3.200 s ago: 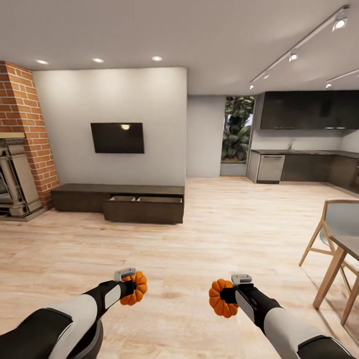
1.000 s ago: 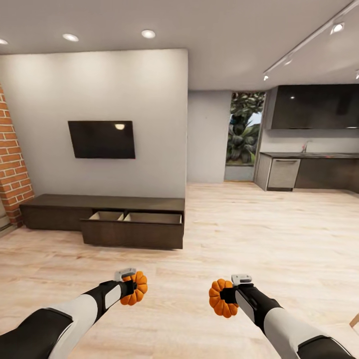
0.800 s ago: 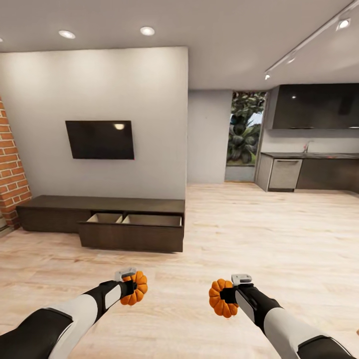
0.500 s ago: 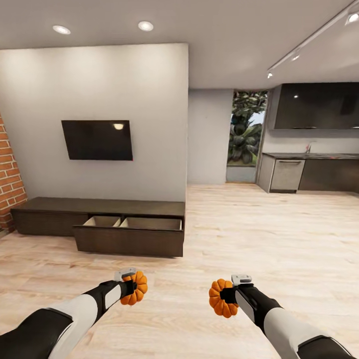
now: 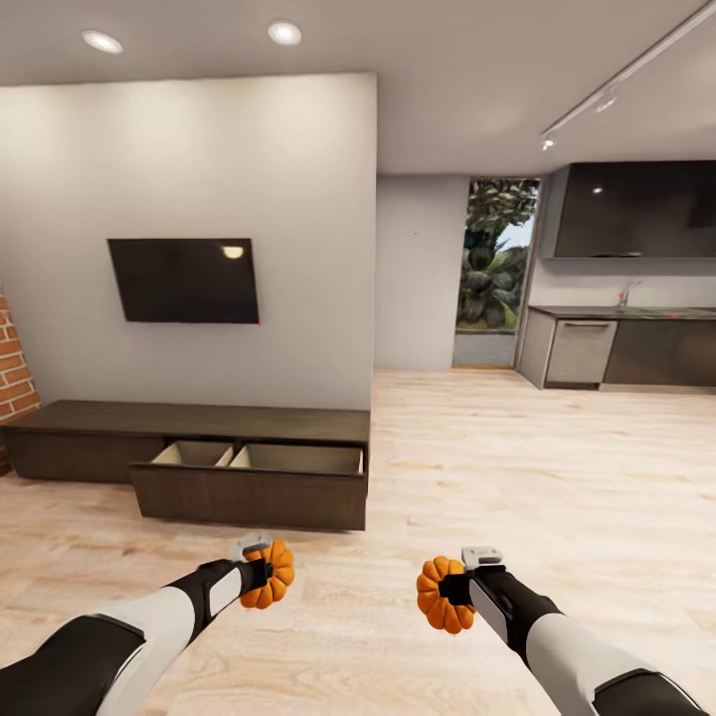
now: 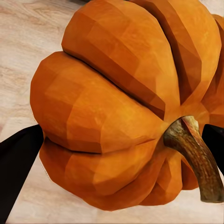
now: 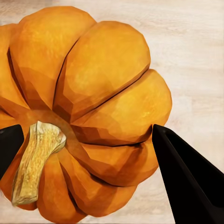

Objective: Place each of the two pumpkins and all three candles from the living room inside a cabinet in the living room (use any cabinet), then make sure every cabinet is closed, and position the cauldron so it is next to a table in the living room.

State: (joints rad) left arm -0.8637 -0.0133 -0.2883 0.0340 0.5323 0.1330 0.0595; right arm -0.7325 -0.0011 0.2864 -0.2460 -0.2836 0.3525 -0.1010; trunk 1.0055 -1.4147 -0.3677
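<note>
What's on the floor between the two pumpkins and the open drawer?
Nothing: in the head view, only bare wooden floor lies between the held pumpkins and the cabinet's open drawer.

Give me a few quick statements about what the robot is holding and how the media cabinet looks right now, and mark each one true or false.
1. Each tool holds a pumpkin. True: the left tool grips the left pumpkin and the right tool grips the right pumpkin.
2. The cabinet has every drawer shut. False: its open drawer at the right end is pulled out, showing a pale interior.
3. A television hangs on the wall above the cabinet. True.
4. The pumpkins already lie in the drawer. False: both are carried above the wooden floor, short of the cabinet.
5. The pumpkin in the right wrist view has no stem. False: a pale stem shows.
</note>
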